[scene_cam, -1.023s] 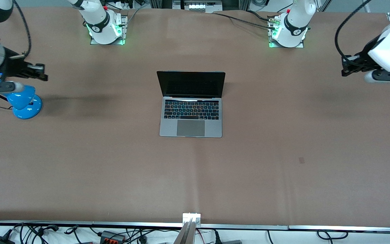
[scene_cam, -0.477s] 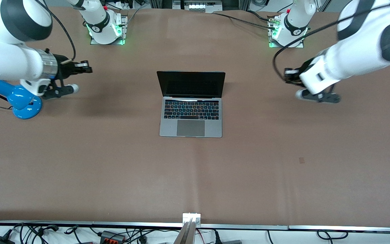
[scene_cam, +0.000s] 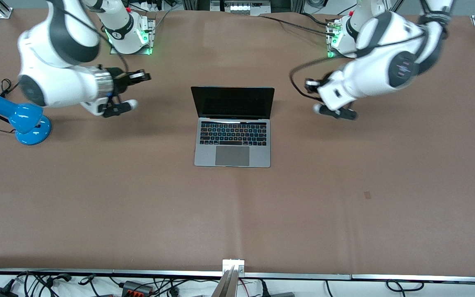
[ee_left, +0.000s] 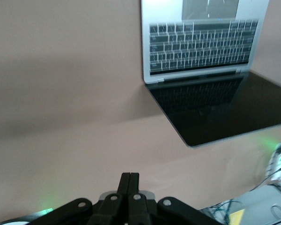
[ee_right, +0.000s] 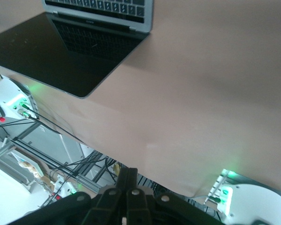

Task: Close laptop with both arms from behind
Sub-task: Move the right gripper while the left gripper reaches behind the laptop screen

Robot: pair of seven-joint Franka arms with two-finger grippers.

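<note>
The silver-grey laptop stands open in the middle of the table, with its black screen upright and its keyboard and trackpad facing the front camera. My right gripper is shut and empty. It hangs over the bare table beside the screen, toward the right arm's end, apart from the laptop. My left gripper is shut and empty over the table beside the screen, toward the left arm's end, also apart. The laptop shows in the left wrist view ahead of the shut left gripper. It also shows in the right wrist view ahead of the shut right gripper.
A blue desk lamp with a black cord stands toward the right arm's end of the table. The two arm bases sit along the table's edge farthest from the front camera. The brown table spreads wide around the laptop.
Both arms have swung in from the table's ends toward the laptop. Each gripper is now much closer to the screen's sides. The laptop has not moved.
</note>
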